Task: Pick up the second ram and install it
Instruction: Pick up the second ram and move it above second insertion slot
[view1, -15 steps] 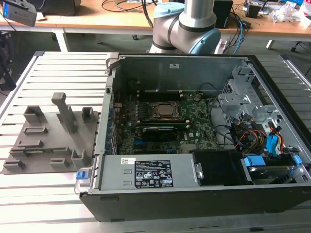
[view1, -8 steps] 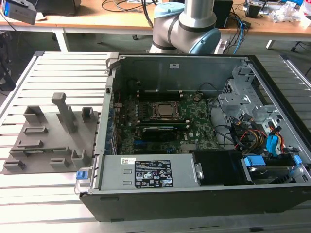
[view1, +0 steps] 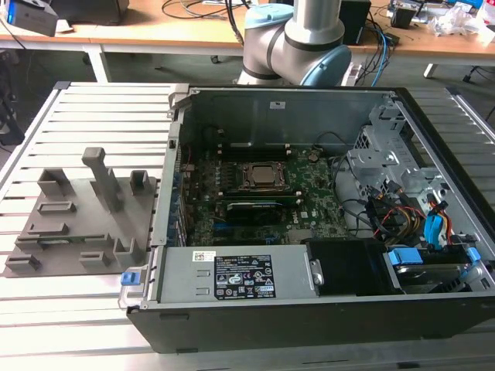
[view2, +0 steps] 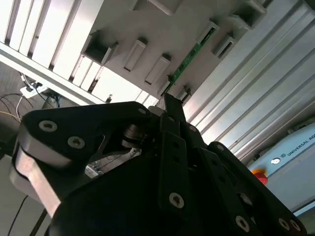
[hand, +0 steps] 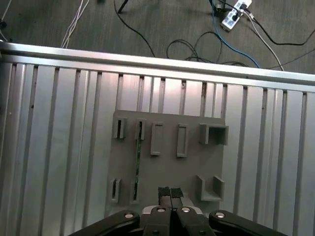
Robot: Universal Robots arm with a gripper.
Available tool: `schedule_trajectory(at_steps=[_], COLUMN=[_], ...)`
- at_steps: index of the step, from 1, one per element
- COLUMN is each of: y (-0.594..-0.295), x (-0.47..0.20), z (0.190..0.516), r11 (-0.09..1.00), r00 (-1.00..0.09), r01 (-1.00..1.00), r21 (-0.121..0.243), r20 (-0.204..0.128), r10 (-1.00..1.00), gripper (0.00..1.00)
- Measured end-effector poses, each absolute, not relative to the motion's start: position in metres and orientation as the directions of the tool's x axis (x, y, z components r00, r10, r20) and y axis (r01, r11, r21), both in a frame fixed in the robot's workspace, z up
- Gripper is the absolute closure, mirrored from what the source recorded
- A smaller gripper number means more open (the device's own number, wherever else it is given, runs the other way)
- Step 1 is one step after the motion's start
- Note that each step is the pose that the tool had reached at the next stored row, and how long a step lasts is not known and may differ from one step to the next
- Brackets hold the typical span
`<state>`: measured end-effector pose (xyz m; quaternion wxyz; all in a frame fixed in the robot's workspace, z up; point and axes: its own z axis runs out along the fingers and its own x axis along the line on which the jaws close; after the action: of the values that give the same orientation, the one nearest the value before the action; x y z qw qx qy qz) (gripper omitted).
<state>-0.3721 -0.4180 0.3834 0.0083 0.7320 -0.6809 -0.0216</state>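
- The tool (hand: 170, 191) hangs above the grey holder tray (hand: 167, 147), which lies on the slatted metal surface (hand: 59, 147) beside the open computer case (view1: 309, 332).
- In the first wrist view its two pads are pressed together with nothing between them, so the tool is clenched and empty.
- The second ram (hand: 137, 162) stands on its edge in a long slot of the tray, a thin green stick. It is near the fingertips but apart from them. The second wrist view shows it too, beyond the tool body.
- Inside the case, on the motherboard (view1: 309, 201), a long dark part sits in the memory slots (view1: 251, 207) just below the CPU socket (view1: 263, 176). I judge it may be a first stick already seated, but I cannot tell for sure.
- My judgement of progress: the picking is not yet done and the installing is not begun. The task is at its early part.
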Motion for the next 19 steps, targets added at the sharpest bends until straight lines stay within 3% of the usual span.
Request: schedule_trajectory(at_steps=[8, 11, 12, 13, 19], y=[-0.4181, -0.4181, -0.4181, -0.4181, -0.4181], x=[-0.3721, -0.3720, -0.3720, -0.3720, -0.3719], z=[0.3814, 0.3814, 0.3814, 0.3814, 0.3796], r11=[0.150, 0.151, 0.151, 0.151, 0.151], r00=[-0.151, -0.151, -0.152, -0.152, -0.151], r01=[-0.988, -0.988, -0.988, -0.988, -0.988], r21=[0.042, 0.041, 0.041, 0.041, 0.041], r20=[-0.020, -0.020, -0.020, -0.020, -0.020], r10=[-0.988, -0.988, -0.988, -0.988, -0.988], gripper=[0.89, 0.89, 0.83, 0.70, 0.70])
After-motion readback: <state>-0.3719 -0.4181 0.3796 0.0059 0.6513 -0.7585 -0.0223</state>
